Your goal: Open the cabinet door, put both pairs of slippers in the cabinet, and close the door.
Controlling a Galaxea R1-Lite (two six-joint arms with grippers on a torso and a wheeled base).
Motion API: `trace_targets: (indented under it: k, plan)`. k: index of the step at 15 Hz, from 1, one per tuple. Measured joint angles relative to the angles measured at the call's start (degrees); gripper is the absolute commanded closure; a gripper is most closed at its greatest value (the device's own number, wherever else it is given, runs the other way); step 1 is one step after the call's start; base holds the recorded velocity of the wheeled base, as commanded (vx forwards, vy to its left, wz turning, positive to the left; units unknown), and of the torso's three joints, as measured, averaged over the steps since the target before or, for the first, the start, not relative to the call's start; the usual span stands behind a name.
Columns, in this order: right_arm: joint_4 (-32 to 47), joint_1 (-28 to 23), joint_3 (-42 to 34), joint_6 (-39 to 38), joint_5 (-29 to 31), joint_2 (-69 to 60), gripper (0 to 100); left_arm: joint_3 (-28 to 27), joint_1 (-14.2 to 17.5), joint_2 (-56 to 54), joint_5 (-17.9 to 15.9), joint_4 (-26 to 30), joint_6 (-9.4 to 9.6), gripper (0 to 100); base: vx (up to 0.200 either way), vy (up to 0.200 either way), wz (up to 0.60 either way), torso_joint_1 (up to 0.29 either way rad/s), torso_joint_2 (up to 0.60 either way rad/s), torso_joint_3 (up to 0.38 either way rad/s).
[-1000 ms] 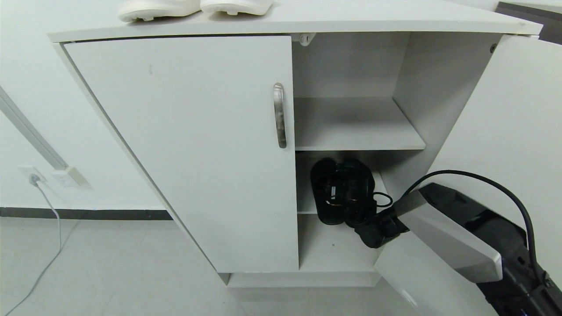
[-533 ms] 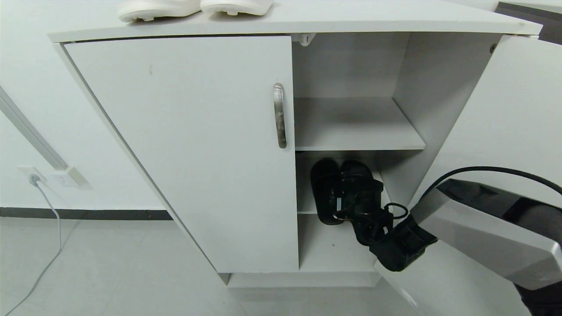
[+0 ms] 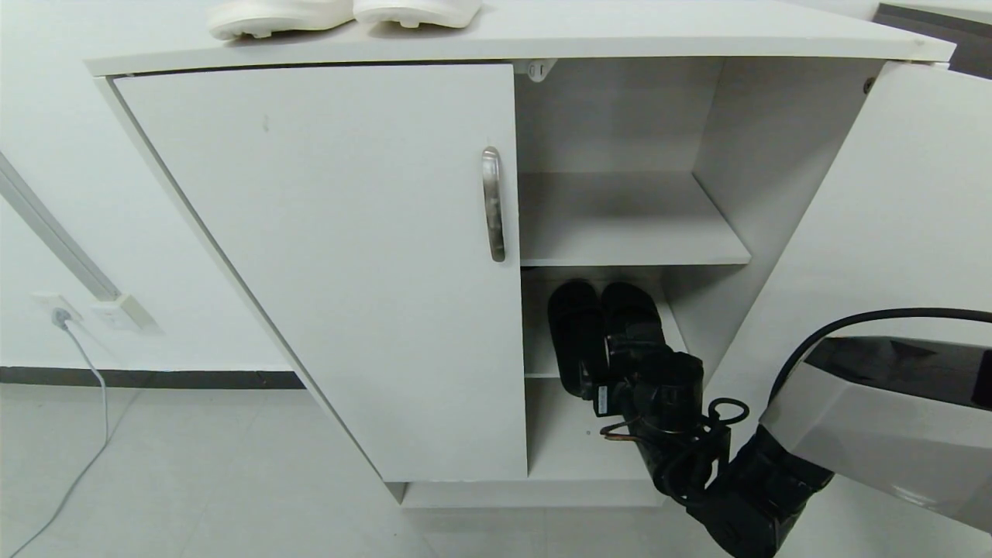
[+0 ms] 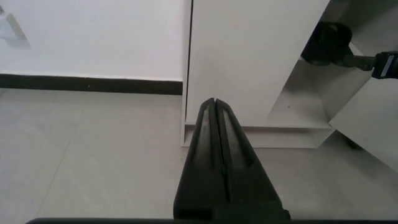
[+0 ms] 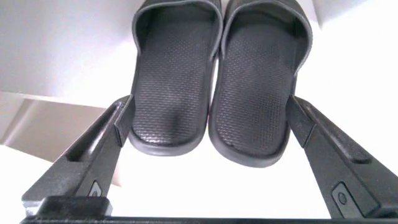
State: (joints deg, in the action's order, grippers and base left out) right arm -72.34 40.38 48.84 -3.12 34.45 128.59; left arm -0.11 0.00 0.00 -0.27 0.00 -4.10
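Note:
A pair of black slippers (image 3: 603, 325) lies side by side on the cabinet's lower shelf (image 3: 542, 364), heels toward me. My right gripper (image 3: 632, 376) is just in front of them, open; in the right wrist view its fingers (image 5: 102, 149) stand on either side of the black slippers' (image 5: 214, 81) heels without gripping them. A pair of white slippers (image 3: 341, 12) rests on top of the cabinet (image 3: 620, 35). The right door (image 3: 891, 201) stands open. My left gripper (image 4: 214, 106) is shut and empty, low over the floor, facing the cabinet's base.
The cabinet's left door (image 3: 325, 256) is closed, with a metal handle (image 3: 492, 203). The upper shelf (image 3: 620, 221) is bare. A wall socket with a cable (image 3: 58, 316) is at the far left. Grey floor (image 3: 194, 480) lies in front.
My right gripper has drawn back roughly level. The black slippers stay behind on the lower shelf, now lying flat.

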Motion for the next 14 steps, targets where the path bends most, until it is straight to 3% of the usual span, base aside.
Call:
trace_targets:
  k: [2,8,14]
  plan:
    - [-0.3,0.63,-0.52,0.12,-0.02,-0.28,0,0.0,0.0,0.0,0.02,0.0,-0.02,100,0.0,0.0,0.0,0.0,0.0,0.0]
    - [-0.88,1.05,-1.29,0.41,0.0,-0.44,0,-0.05,0.0,0.0,0.0,0.0,0.0,100,-0.2,0.0,0.0,0.002,0.0,0.002]
    - [-0.95,0.89,-1.34,0.41,0.01,-0.26,0,-0.02,-0.02,0.0,-0.05,0.0,0.07,100,0.0,0.0,0.0,0.0,0.0,0.0]
